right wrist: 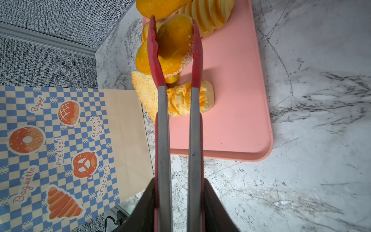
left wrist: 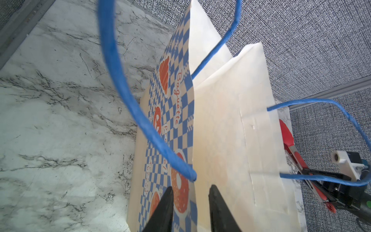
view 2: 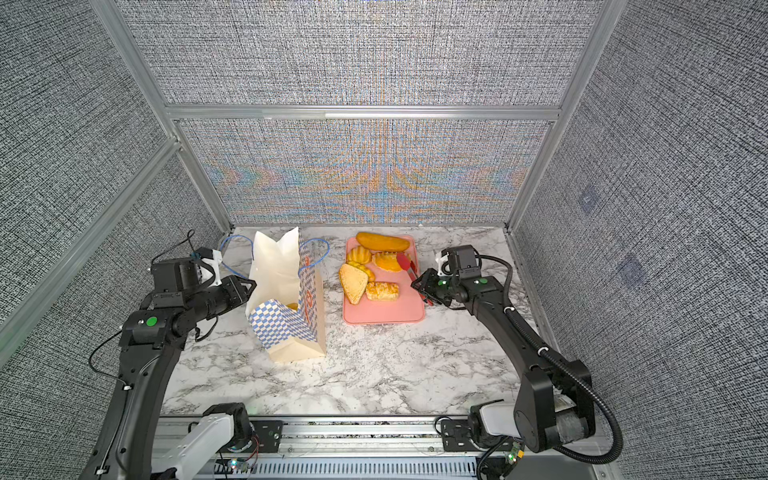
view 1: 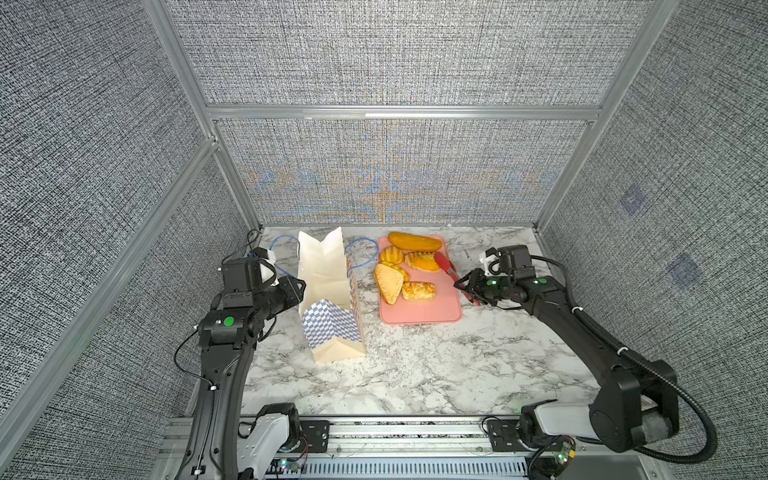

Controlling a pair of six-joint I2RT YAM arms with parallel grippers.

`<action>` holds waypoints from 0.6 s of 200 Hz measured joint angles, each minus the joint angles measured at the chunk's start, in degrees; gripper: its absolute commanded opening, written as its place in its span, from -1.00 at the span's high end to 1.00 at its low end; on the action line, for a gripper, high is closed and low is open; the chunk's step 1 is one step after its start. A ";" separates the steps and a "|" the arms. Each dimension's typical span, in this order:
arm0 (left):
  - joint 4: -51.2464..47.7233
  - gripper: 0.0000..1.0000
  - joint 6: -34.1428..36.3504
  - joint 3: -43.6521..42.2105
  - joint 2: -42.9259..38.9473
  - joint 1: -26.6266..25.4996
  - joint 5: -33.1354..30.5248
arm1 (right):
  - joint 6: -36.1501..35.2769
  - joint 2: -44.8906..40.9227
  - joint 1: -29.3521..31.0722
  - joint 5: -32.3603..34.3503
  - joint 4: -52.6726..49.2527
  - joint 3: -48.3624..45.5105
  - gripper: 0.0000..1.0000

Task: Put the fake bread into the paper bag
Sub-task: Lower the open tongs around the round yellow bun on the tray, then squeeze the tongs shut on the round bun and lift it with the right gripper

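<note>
The paper bag (view 1: 328, 282) (view 2: 282, 278) stands open at the left of the marble table, and a bit of golden bread (view 2: 292, 306) shows inside it. My left gripper (view 1: 301, 286) (left wrist: 190, 192) is open, its jaws apart on either side of the bag's left wall (left wrist: 220, 130). Several pieces of fake bread lie on the pink tray (view 1: 419, 316): a long loaf (view 1: 413, 242), a ridged roll (view 1: 390, 254), a triangular sandwich (view 1: 388, 283) and a braided piece (view 1: 417, 291). My right gripper (view 1: 461, 286) (right wrist: 178, 180) is shut on the red tongs (right wrist: 163, 124), whose tips clasp an oval bun (right wrist: 174, 44).
Blue cord handles (left wrist: 124, 84) loop out from both sides of the bag. Grey fabric walls with aluminium posts close in the table at the back and sides. Bare marble (view 1: 436, 365) lies in front of the bag and the tray.
</note>
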 measured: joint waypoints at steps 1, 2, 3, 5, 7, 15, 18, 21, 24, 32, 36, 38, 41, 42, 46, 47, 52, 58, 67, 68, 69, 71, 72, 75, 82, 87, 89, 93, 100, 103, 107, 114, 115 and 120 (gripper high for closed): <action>0.00 0.42 0.00 0.00 -0.02 0.00 0.00 | -0.02 -0.04 0.00 0.00 -0.02 0.02 0.31; -0.02 0.43 0.00 0.00 -0.02 0.00 0.00 | -0.02 -0.15 0.00 0.02 -0.13 0.07 0.31; -0.02 0.43 0.00 0.00 -0.02 0.00 0.00 | -0.02 -0.20 0.00 0.04 -0.20 0.09 0.31; -0.04 0.44 -0.02 0.00 -0.02 0.00 0.00 | -0.02 -0.33 0.00 0.11 -0.33 0.15 0.31; -0.07 0.45 -0.02 0.00 -0.04 0.00 0.00 | -0.02 -0.46 0.00 0.20 -0.50 0.22 0.31; -0.11 0.48 0.00 0.00 -0.07 0.00 0.00 | -0.07 -0.96 0.00 0.26 -0.74 0.44 0.31; -0.11 0.50 0.00 -0.02 -0.07 0.00 0.00 | -0.11 -1.14 0.00 0.24 -0.79 0.52 0.31; -0.09 0.52 0.00 -0.07 -0.04 0.00 0.00 | -0.20 -1.27 0.00 0.26 -0.81 0.61 0.31; -0.09 0.54 -0.02 -0.11 -0.04 0.00 0.00 | -0.24 -1.42 0.00 0.28 -0.83 0.68 0.31; -0.09 0.60 -0.02 -0.26 -0.04 0.00 0.02 | -0.48 -1.75 0.00 0.33 -1.03 0.94 0.31; -0.11 0.63 0.00 -0.33 -0.02 0.00 0.02 | -0.48 -1.92 0.00 0.35 -1.18 1.05 0.31; -0.11 0.63 -0.02 -0.39 -0.02 0.00 0.02 | -0.52 -2.03 0.00 0.39 -1.29 1.09 0.31; -0.09 0.65 0.00 -0.46 0.00 0.00 0.02 | -0.61 -2.16 0.00 0.44 -1.44 1.16 0.31; -0.07 0.65 0.00 -0.48 0.00 0.00 0.02 | -0.63 -2.21 0.00 0.44 -1.46 1.16 0.31; -0.07 0.67 -0.02 -0.57 0.00 0.00 0.02 | -0.68 -2.45 0.00 0.44 -1.66 1.25 0.31; -0.07 0.67 -0.02 -0.59 0.00 0.00 0.02 | -0.68 -2.49 0.00 0.44 -1.70 1.25 0.31; -0.07 0.69 -0.02 -0.70 0.00 0.00 0.02 | -0.72 -2.73 0.00 0.46 -2.03 1.38 0.31; -0.04 0.70 -0.02 -0.83 0.00 0.00 0.02 | -0.83 -3.08 0.00 0.48 -2.38 1.46 0.31; 0.00 0.75 -0.02 -0.92 0.00 0.00 0.04 | -0.90 -3.63 -0.02 0.52 -2.97 1.64 0.31; 0.00 0.76 -0.02 -0.94 0.00 0.00 0.04 | -0.90 -3.69 -0.02 0.52 -3.10 1.70 0.31; 0.00 0.76 -0.02 -0.94 0.00 0.00 0.04 | -0.92 -3.72 -0.02 0.55 -3.17 1.73 0.31; -0.02 0.77 -0.02 -0.94 0.00 0.00 0.04 | -0.94 -3.80 -0.02 0.57 -3.32 1.81 0.31; 0.00 0.78 -0.04 -0.94 0.00 0.00 0.04 | -0.94 -3.85 -0.02 0.59 -3.39 1.86 0.31; 0.02 0.79 -0.04 -0.94 0.00 0.00 0.04 | -0.98 -4.00 0.00 0.63 -3.58 1.99 0.31; 0.11 0.83 -0.04 -0.94 0.00 0.00 0.04 | -1.14 -4.33 0.00 0.68 -4.02 2.34 0.31; 0.13 0.85 -0.04 -0.94 -0.02 0.00 0.04 | -1.22 -4.59 0.00 0.68 -4.20 2.54 0.31; 0.13 0.86 -0.04 -0.94 -0.02 0.00 0.04 | -1.29 -4.72 0.00 0.70 -4.28 2.64 0.31; 0.13 0.88 -0.04 -0.94 -0.02 0.00 0.04 | -1.31 -4.90 0.00 0.74 -4.50 2.89 0.31; 0.11 0.91 -0.04 -0.94 -0.02 0.00 0.04 | -1.38 -5.25 0.00 0.79 -4.81 3.28 0.31; 0.13 0.92 -0.04 -0.94 -0.02 0.00 0.07 | -1.44 -5.38 0.00 0.83 -4.92 3.41 0.31; 0.13 0.94 -0.04 -0.94 -0.04 0.00 0.04 | -1.53 -5.60 0.00 0.87 -5.05 3.61 0.31; 0.11 0.96 -0.04 -0.94 -0.07 0.00 0.04 | -1.57 -5.86 0.00 0.90 -5.53 4.02 0.31; 0.11 0.96 -0.04 -0.94 -0.07 0.00 0.07 | -1.57 -5.90 0.00 0.90 -5.64 4.11 0.31; 0.11 0.97 -0.04 -0.94 -0.09 0.00 0.07 | -1.60 -6.05 0.00 0.90 -5.84 4.37 0.31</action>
